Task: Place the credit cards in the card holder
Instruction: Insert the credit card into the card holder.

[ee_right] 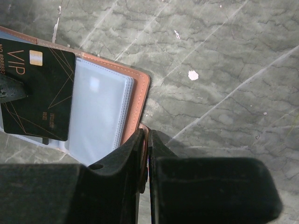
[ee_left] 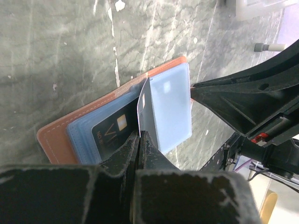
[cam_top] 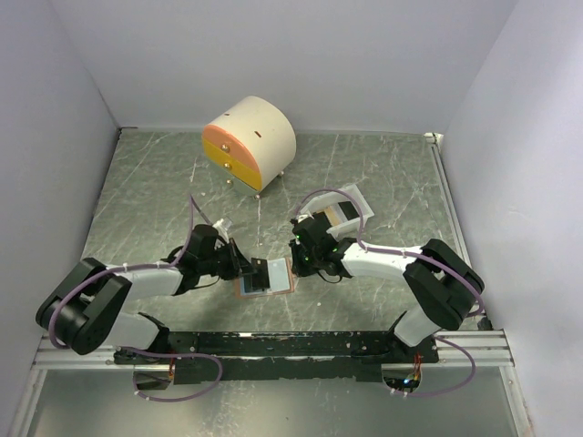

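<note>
Two black two-finger grippers at one salmon-pink, leather-like folding card holder (cam_top: pixel 278 284), open flat near the middle of the table's (cam_top: pixel 146 200) near edge, clear sleeves facing up. Left gripper (ee_left: pixel 140 136) at the holder's left side, jaws pressed fully together, pinching the lower end of a thin whitish sheet (ee_left: pixel 142 105) standing on edge along the fold; card or clear sleeve, impossible to tell. Beside those fingers, flat on the bluish sleeves, a black credit card (ee_right: pixel 39 93) with a gold chip and "VIP" lettering. Right gripper (ee_right: pixel 145 134) at the holder's right side, jaws almost closed, nipping the salmon rim. Farther back, toward the table's right edge, a small white rectangular tray (cam_top: pixel 361 197) with more cards in it, colours hard to make out beyond tan and dark. Near the far edge, left of centre, a round cream cabinet (cam_top: pixel 260 127) with orange-yellow drawers, well apart from both holder and tray.
</note>
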Robot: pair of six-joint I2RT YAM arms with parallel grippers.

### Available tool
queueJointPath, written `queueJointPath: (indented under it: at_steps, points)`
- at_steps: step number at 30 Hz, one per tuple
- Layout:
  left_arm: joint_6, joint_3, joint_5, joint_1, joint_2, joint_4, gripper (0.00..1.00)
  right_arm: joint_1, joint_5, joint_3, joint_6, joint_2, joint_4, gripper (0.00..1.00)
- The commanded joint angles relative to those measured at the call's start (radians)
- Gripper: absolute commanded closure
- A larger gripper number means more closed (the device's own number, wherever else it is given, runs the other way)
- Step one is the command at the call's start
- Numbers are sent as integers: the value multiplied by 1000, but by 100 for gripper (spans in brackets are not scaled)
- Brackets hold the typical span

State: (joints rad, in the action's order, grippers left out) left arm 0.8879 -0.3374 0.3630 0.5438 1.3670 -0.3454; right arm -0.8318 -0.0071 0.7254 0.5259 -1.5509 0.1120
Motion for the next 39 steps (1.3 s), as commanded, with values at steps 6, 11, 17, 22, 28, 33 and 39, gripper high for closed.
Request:
queueJointPath:
  at_steps: [6,11,17,22,28,33,39]
  points:
    - [-27,31,-23,-5,49,-34,93,-7,5,9,2,10,7,91]
    - [18,69,27,-4,68,-107,93,-8,4,5,4,12,8,91]
    - [41,101,33,-3,73,-134,93,-7,0,5,9,7,0,91]
    - [56,116,43,3,82,-160,93,-7,-2,7,11,3,-3,91]
    - [68,123,47,8,99,-189,93,-7,-4,8,12,5,0,91]
    - [81,120,47,14,113,-185,93,-7,2,9,13,8,3,91]
    - [108,119,27,15,105,-142,93,-9,-2,8,16,6,0,91]
